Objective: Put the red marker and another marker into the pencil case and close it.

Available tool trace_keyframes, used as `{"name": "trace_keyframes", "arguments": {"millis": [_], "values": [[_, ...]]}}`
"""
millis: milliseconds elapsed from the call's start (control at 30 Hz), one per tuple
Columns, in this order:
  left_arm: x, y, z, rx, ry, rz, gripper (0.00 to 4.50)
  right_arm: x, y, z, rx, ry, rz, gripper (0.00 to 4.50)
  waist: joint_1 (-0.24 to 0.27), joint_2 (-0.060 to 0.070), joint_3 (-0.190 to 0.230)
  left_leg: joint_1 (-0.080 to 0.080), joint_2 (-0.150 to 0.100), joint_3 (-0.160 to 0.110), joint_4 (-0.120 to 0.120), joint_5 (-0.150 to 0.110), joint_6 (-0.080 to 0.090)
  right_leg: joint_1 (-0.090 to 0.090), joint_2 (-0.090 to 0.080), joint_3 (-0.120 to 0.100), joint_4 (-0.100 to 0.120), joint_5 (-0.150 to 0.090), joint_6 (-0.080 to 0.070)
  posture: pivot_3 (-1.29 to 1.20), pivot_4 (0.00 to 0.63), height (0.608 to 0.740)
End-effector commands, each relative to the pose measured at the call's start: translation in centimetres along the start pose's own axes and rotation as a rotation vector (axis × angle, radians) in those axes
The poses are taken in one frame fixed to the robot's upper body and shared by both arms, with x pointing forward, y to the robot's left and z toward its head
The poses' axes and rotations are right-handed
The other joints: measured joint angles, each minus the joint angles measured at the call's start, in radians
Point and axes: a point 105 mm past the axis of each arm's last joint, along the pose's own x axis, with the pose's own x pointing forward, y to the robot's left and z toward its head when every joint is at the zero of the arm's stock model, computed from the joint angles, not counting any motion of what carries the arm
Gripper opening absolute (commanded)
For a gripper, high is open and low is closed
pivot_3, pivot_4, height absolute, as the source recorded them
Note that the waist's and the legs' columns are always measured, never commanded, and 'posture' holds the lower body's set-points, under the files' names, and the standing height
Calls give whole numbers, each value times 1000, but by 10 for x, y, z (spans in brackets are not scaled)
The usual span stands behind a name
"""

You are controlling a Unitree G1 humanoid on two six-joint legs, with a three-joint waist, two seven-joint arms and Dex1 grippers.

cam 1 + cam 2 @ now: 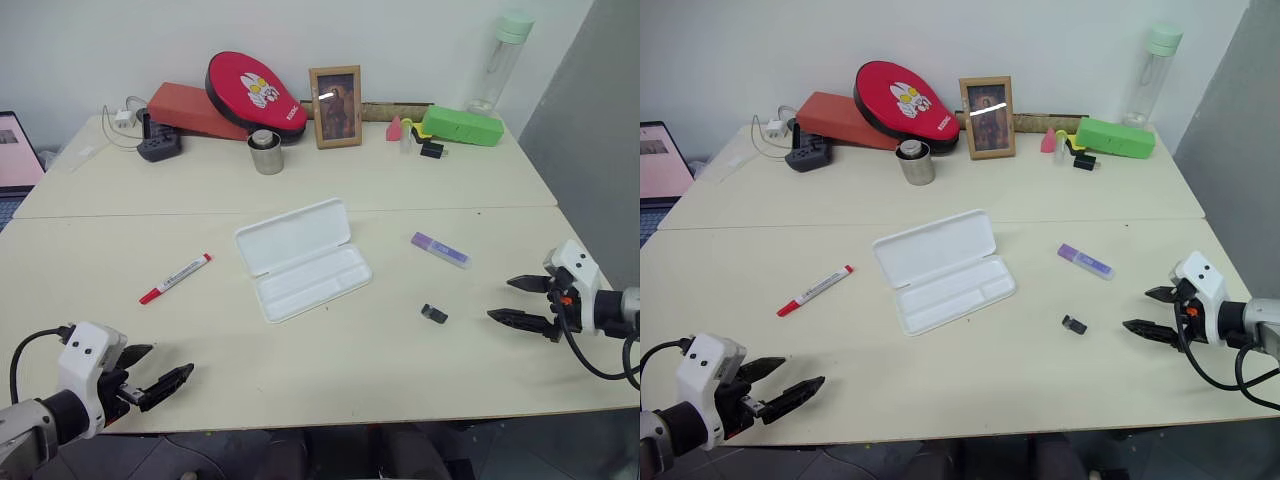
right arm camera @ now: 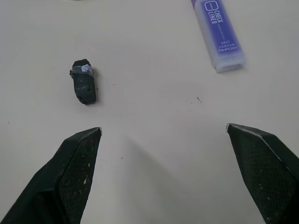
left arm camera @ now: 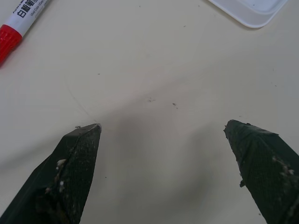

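Observation:
The white pencil case (image 1: 303, 258) lies open in the middle of the table, lid folded back, tray bare. The red marker (image 1: 176, 278) rests to its left, its red end showing in the left wrist view (image 3: 18, 22). The purple marker (image 1: 440, 249) lies to the case's right, also in the right wrist view (image 2: 218, 32). My left gripper (image 1: 155, 375) hovers open near the front left edge, well short of the red marker. My right gripper (image 1: 520, 301) stands open at the right, a little in front of the purple marker.
A small black object (image 1: 434, 314) lies between the case and my right gripper. Along the back wall stand a metal cup (image 1: 266, 153), a picture frame (image 1: 335, 106), a red paddle case (image 1: 253, 93), a green box (image 1: 462, 126) and a bottle (image 1: 499, 62).

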Motion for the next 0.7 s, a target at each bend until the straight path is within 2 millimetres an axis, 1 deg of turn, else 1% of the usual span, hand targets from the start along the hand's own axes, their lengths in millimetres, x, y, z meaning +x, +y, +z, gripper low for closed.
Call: {"name": "trace_keyframes", "arguments": {"millis": [33,700], "values": [[-4,-1,7,29,-14,-2,4488,-11,-3,10,-51,-11,-21,4500,0,0,0,0,0,0,0,0,0,0,0,0,0,0,0,0,150,740],[1,9,3,27,-14,18,4488,-11,-4,8,-58,-8,-21,4500,0,0,0,0,0,0,0,0,0,0,0,0,0,0,0,0,150,740]]}}
